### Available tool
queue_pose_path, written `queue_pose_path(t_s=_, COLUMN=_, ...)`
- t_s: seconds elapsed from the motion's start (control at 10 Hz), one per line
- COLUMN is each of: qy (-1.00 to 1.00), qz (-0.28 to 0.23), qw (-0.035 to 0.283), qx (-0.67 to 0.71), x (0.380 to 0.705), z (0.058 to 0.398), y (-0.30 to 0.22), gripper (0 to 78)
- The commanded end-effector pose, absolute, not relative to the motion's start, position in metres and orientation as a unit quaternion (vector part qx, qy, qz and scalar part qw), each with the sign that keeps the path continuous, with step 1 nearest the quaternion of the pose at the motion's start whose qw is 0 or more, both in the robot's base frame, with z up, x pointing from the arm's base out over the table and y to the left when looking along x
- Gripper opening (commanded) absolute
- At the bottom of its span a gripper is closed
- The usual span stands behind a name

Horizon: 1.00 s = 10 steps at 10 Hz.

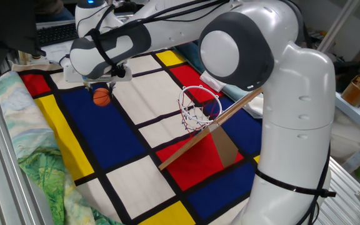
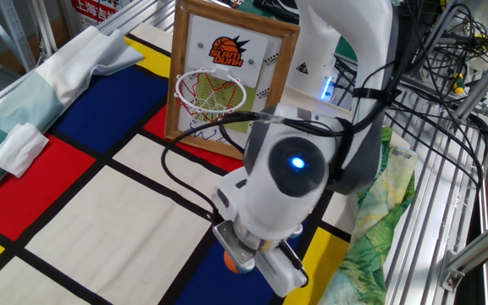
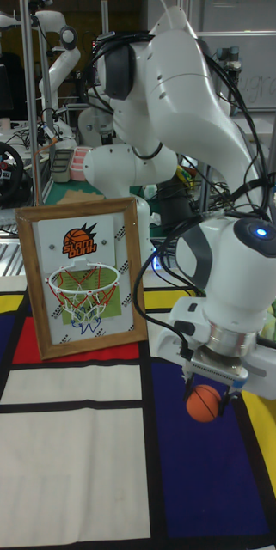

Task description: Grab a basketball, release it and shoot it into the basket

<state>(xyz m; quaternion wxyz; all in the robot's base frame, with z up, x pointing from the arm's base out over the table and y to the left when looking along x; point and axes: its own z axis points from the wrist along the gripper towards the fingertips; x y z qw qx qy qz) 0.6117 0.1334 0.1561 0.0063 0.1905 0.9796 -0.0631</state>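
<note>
The claw (image 3: 208, 381) was pinching the tiny orange basketball (image 3: 205, 402) over the desk's blue patch, well apart from the white-ringed hoop with its red, white and blue net, probably readying a shot.
</note>
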Motion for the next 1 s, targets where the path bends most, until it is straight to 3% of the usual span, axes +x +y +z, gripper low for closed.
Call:
queue_pose_path(t_s=0.1, qy=0.979, qz=-0.052, qw=0.013, qx=0.194, x=0.613, z=0.158, y=0.134, gripper=1.3)
queue_pose_path(t_s=0.5, qy=0.98, qz=-0.06, qw=0.021, qx=0.187, x=0.609, z=0.163, y=0.133, gripper=1.3)
queue_pose_path(t_s=0.8, qy=0.981, qz=-0.061, qw=0.016, qx=0.183, x=0.602, z=0.187, y=0.125, gripper=1.3)
queue_pose_path(t_s=1.0, qy=0.982, qz=-0.057, qw=0.013, qx=0.178, x=0.583, z=0.222, y=0.104, gripper=1.3)
